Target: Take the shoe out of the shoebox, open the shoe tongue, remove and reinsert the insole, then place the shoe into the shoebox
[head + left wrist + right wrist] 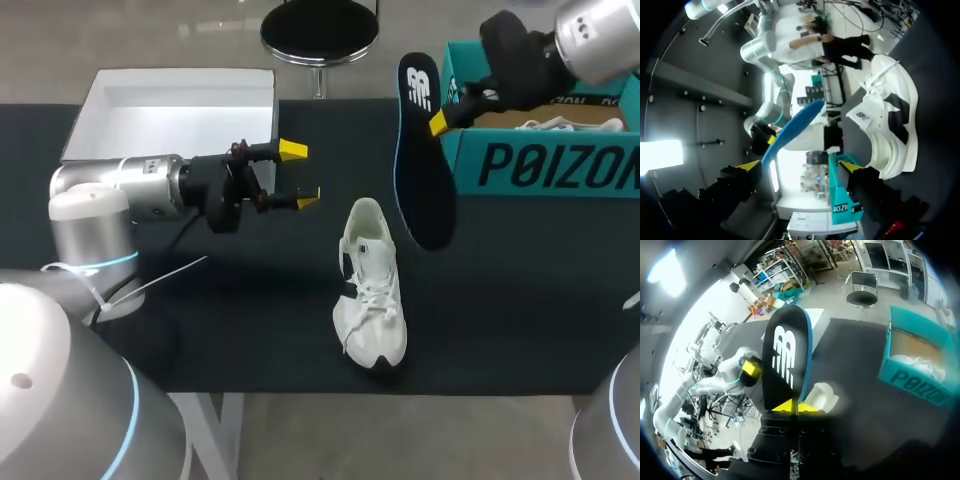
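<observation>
The black table (230, 300) lies bare to the left of the white shoe (371, 290), between it and the left gripper (300, 174), whose fingers stand apart, so that side of the shoe is free to approach. On the shoe's right the dark insole (422, 170), pinched by the right gripper (437, 123), hangs between the shoe and the teal shoebox (545, 165) and bars that gap. The white lid (175, 110) fills the back left corner, well apart from the shoe.

Head view evenly, softly lit; both wrist views carry bright blown-out glare patches.
</observation>
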`<state>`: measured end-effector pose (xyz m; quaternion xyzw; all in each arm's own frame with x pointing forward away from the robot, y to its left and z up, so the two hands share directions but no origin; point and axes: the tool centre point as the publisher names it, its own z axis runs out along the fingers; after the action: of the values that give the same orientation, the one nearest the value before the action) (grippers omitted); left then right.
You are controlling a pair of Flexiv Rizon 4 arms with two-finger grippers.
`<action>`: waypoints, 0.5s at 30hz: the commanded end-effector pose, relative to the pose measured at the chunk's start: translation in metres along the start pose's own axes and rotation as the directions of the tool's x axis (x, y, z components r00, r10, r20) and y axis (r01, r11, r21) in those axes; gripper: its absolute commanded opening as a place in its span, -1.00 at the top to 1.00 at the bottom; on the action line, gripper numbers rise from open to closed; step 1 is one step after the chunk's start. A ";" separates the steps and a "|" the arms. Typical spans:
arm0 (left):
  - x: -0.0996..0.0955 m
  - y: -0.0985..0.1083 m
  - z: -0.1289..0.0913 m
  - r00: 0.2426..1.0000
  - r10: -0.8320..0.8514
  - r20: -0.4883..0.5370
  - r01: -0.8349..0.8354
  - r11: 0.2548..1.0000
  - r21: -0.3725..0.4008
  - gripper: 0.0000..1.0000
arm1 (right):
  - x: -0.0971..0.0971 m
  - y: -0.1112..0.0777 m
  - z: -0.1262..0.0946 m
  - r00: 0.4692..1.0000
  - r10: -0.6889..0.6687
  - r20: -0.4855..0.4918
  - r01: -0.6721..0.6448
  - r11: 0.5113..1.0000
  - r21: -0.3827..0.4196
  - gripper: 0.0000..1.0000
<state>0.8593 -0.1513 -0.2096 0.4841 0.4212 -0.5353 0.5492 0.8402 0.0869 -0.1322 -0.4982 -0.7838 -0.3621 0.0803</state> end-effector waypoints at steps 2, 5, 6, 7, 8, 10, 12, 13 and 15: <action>0.001 0.000 0.001 1.000 0.002 0.000 -0.002 1.000 -0.002 -1.00 | 0.000 0.016 0.028 1.000 0.010 -0.002 -0.010 0.999 0.054 1.00; 0.001 0.000 0.001 1.000 0.002 0.000 -0.002 1.000 -0.002 -1.00 | -0.002 0.018 0.037 1.000 0.021 -0.001 -0.021 0.997 0.071 1.00; 0.001 0.000 0.001 1.000 0.002 0.000 -0.002 1.000 -0.002 -1.00 | -0.002 0.020 0.040 1.000 0.021 -0.001 -0.021 0.997 0.075 1.00; 0.001 0.000 0.001 1.000 0.002 0.000 -0.002 1.000 -0.002 -1.00 | -0.003 0.021 0.044 1.000 0.024 -0.002 -0.024 0.997 0.079 1.00; 0.001 0.000 0.001 1.000 0.002 0.000 -0.002 1.000 -0.002 -1.00 | -0.004 0.021 0.047 1.000 0.027 -0.002 -0.027 0.996 0.084 1.00; 0.001 0.000 0.001 1.000 0.002 0.000 -0.002 1.000 -0.002 -1.00 | -0.005 0.023 0.053 0.999 0.035 -0.004 -0.034 0.995 0.093 1.00; 0.001 0.000 0.001 1.000 0.002 0.000 -0.002 1.000 -0.002 -1.00 | -0.004 0.025 0.059 0.999 0.040 -0.004 -0.039 0.994 0.104 1.00; 0.001 0.000 0.001 1.000 0.002 0.000 -0.002 1.000 -0.002 -1.00 | -0.004 0.026 0.062 0.999 0.040 -0.005 -0.039 0.993 0.110 1.00; 0.001 0.000 0.001 1.000 0.002 0.000 -0.002 1.000 -0.002 -1.00 | 0.001 0.029 0.070 0.999 0.037 -0.009 -0.035 0.991 0.133 1.00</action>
<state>0.8589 -0.1512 -0.2099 0.4838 0.4213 -0.5351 0.5497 0.8678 0.1232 -0.1628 -0.5064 -0.7893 -0.3280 0.1143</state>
